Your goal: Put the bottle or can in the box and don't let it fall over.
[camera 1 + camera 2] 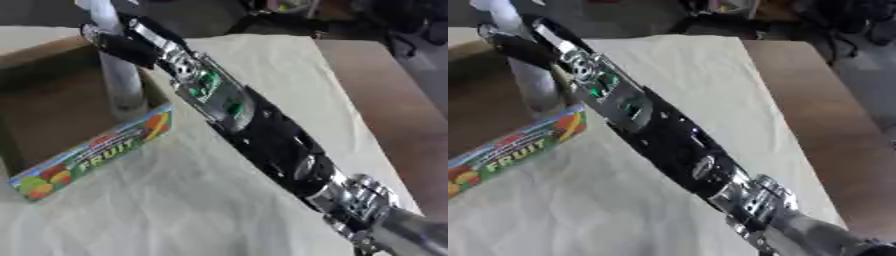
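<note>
The right arm reaches diagonally across from the lower right, and its right hand point(122, 42) is clenched around the upper part of a tall silver bottle point(122, 85) with a pale cap. The bottle stands upright, its lower body already down inside the open cardboard box point(52, 110), just behind the near wall printed with "FRUIT" and bright fruit pictures. I cannot see whether its base is touching the box floor; the wall hides it. The box sits on a surface point(262, 75) covered with cream cloth.

From where I stand, this is the lowering and release. Doing it well means keeping the bottle vertical, letting it settle flat on the bottom, then opening the fingers straight outward and lifting away without brushing the cap or nudging the box wall. The left hand shows in neither view.
</note>
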Tool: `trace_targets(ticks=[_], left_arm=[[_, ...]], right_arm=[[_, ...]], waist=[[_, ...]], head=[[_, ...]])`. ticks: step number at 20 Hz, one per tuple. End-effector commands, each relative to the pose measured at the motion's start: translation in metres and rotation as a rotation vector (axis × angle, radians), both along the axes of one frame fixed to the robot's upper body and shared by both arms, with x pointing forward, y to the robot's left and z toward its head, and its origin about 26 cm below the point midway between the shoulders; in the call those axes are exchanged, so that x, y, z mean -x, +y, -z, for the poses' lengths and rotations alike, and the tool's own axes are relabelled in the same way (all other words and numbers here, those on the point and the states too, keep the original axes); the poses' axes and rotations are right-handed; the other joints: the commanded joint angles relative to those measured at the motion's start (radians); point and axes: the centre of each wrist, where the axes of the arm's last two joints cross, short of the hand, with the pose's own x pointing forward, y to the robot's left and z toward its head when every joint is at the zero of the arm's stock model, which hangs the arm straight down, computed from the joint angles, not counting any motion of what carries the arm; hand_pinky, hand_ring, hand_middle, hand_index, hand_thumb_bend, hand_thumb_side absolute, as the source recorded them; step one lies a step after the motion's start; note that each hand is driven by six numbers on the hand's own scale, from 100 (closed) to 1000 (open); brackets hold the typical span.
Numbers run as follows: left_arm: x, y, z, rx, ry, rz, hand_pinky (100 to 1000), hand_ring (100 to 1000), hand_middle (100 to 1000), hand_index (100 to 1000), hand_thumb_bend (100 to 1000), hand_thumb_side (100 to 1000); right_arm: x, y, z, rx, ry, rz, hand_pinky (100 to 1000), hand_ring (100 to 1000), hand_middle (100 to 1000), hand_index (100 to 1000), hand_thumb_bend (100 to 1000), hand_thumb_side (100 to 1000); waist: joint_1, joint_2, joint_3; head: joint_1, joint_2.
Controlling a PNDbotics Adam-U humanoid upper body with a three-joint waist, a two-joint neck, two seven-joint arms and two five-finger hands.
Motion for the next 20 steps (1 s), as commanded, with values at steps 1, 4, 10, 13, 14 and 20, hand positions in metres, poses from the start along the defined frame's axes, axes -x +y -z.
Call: trace_targets(ticks=[1,4,10,13,14,20], left_arm=[[0.003,0.004,-0.007,-0.015,-0.022,-0.016,1000,959,830,679,357,568],[0.003,0.005,-0.006,-0.015,-0.02,-0.017,1000,959,830,679,355,570],[0.004,0.006,-0.005,-0.014,-0.017,-0.022,1000,959,830,679,355,572],[0.004,0.007,-0.004,-0.014,-0.015,-0.024,1000,959,830,679,355,573],[0.005,0.007,-0.004,-0.014,-0.015,-0.025,1000,959,830,679,354,573],[0.005,0.009,-0.004,-0.017,-0.012,-0.031,1000,958,830,679,352,574]], right_arm=[[0.003,-0.002,-0.011,-0.001,-0.027,-0.038,1000,1000,1000,941,100,791],[0.003,-0.004,-0.009,-0.003,-0.013,-0.052,1000,1000,1000,933,100,720],[0.004,-0.008,-0.006,-0.016,0.04,-0.094,1000,1000,1000,945,100,458],[0.003,-0.011,-0.005,-0.018,0.062,-0.113,1000,1000,1000,952,100,542],[0.004,-0.012,-0.005,-0.016,0.064,-0.12,1000,1000,1000,952,100,560],[0.009,-0.018,-0.007,-0.023,0.052,-0.14,1000,1000,1000,956,100,631]], waist=[[0.011,-0.016,-0.002],[0.012,-0.015,-0.005],[0.014,-0.014,-0.01],[0.014,-0.014,-0.013],[0.015,-0.014,-0.014],[0.015,-0.018,-0.024]], head=[[0.004,0.004],[0.004,0.005],[0.008,0.005],[0.01,0.005],[0.012,0.004],[0.017,0.005]])
